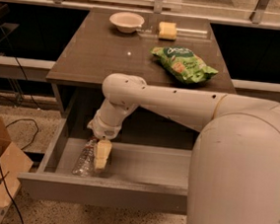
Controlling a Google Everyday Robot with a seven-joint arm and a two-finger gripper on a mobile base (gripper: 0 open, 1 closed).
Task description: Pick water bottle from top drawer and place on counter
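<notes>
**A:** The big white arm comes in from 4 o'clock, and its elbow sits just at the front edge of the counter. A straight lift may knock that edge.

**B:** And below it the top drawer stands wide open. Its 9 o'clock wall is close to the work, so a sideways nudge may pin the load there.

**A:** Up top, the green snack bag fills the 2 o'clock area. The 9 o'clock half looks the safer landing.

**B:** Now the water bottle. It lies on its side at the 9 o'clock end of the drawer floor. Round body, smooth floor: it may roll.

**A:** The gripper is down in the drawer, right at the bottle's 3 o'clock side, seemingly touching. The claw is still apart, not clamped. An off-centre hold could let the bottle slip or tip on the way up.
</notes>
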